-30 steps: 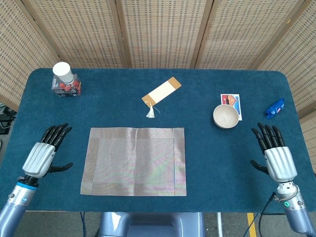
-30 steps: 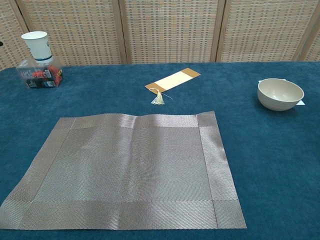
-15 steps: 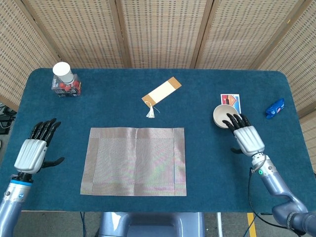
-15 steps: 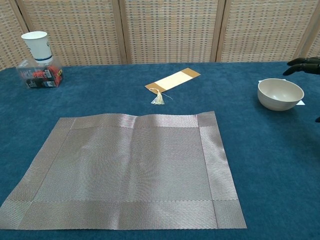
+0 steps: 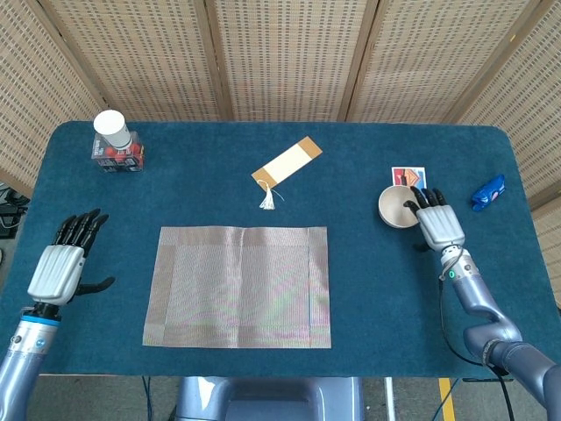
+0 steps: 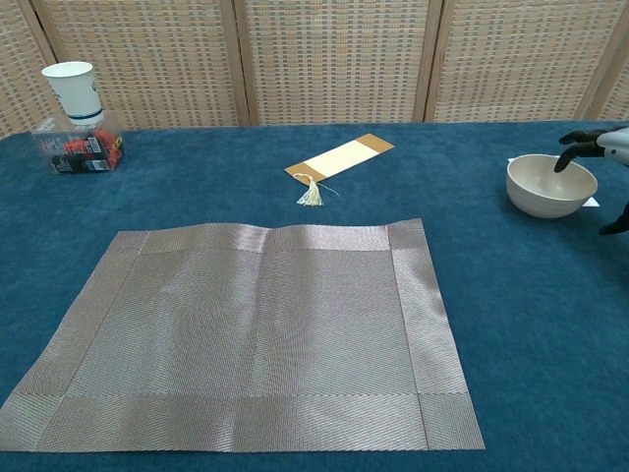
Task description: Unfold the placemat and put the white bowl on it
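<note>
The grey woven placemat (image 5: 238, 285) (image 6: 256, 329) lies spread flat on the blue table, a faint crease running down its middle. Well to its right the white bowl (image 5: 396, 208) (image 6: 543, 187) stands upright and empty on a picture card. My right hand (image 5: 436, 224) (image 6: 604, 147) is at the bowl's right rim, with dark fingertips (image 6: 568, 155) hooked over the rim. Its thumb hangs apart from the bowl's outer wall. At the table's left edge my left hand (image 5: 60, 267) hovers with fingers spread, holding nothing; the chest view does not show it.
A paper cup on a clear box (image 5: 114, 142) (image 6: 77, 123) stands at the back left. A tasselled bookmark (image 5: 287, 162) (image 6: 339, 157) lies behind the placemat. The picture card (image 5: 416, 180) sticks out behind the bowl, and a blue wrapper (image 5: 487, 193) lies near the right edge.
My right hand has come from the front right edge up to the bowl, and its fingers now reach over the rim. The left hand drew back slightly toward the left edge.
</note>
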`<state>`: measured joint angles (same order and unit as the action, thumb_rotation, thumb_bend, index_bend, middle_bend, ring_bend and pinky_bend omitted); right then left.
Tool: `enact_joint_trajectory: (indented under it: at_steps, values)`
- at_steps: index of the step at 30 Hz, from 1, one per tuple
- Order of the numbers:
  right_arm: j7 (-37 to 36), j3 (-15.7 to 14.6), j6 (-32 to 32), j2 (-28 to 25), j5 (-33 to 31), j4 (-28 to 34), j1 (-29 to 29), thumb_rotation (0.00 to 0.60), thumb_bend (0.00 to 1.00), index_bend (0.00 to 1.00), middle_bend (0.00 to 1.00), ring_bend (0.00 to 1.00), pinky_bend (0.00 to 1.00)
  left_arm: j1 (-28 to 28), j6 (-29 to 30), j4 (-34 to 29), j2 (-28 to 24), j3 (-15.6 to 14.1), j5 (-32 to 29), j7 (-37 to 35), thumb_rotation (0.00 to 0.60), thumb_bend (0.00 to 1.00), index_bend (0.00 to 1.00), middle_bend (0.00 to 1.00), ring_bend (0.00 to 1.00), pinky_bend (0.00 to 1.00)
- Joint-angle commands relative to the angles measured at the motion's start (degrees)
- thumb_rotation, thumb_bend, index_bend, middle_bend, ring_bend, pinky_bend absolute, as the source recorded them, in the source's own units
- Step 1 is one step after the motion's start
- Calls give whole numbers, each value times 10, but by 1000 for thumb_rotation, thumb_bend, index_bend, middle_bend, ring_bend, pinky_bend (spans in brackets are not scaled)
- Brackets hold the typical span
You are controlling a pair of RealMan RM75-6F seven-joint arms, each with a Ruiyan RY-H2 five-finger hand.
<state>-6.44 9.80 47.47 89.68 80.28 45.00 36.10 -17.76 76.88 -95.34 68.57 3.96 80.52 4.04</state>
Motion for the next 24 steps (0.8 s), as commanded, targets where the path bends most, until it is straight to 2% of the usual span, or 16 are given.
enact_joint_trajectory:
  at_steps: [1, 8, 16, 20, 24]
  values:
    - [-24, -2, -22, 28, -8, -50, 16, 600, 78, 314, 0, 0, 0, -1, -3, 2, 2, 1, -1, 1, 600, 0, 0, 0, 0, 0]
    - [-67, -10, -30, 65, -2, -114, 29, 600, 290, 393, 0, 0, 0, 0, -3, 5, 5, 4, 0, 0, 600, 0, 0, 0, 0, 0]
    - [-118, -18, -31, 95, 9, -163, 39, 600, 470, 465, 0, 0, 0, 1, -4, 9, 8, 6, -1, 2, 600, 0, 0, 0, 0, 0]
    - [-137, -19, -26, 105, 12, -181, 42, 600, 632, 536, 0, 0, 0, 0, -5, 11, 10, 8, -2, 5, 600, 0, 0, 0, 0, 0]
    - [-160, -22, -8, 118, 17, -202, 42, 600, 643, 664, 5, 0, 0, 0, -6, 13, 14, 9, -4, 8, 600, 0, 0, 0, 0, 0]
